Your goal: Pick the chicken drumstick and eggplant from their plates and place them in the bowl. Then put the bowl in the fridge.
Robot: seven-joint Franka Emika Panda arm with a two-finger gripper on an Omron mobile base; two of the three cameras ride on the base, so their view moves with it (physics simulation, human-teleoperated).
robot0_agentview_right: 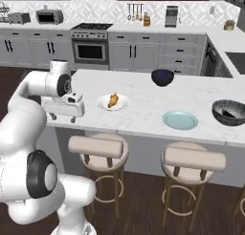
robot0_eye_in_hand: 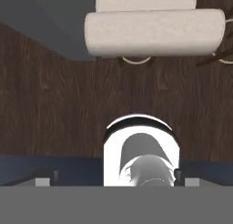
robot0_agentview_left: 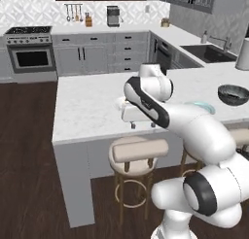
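**Drumstick lies right of the open claw, across the counter edge**

A white marble island counter [robot0_agentview_right: 143, 110] fills the middle of the right base view. On it, the chicken drumstick [robot0_agentview_right: 113, 100] rests on the white plate [robot0_agentview_right: 121, 104], its long axis tilted up and right. The gripper [robot0_agentview_right: 62, 116] hangs at centre left, just past the counter's near edge, jaws spread wide and empty. The teal plate [robot0_agentview_right: 180, 120] looks bare; the ribbed bowl [robot0_agentview_right: 230, 112] sits far right, something dark inside.
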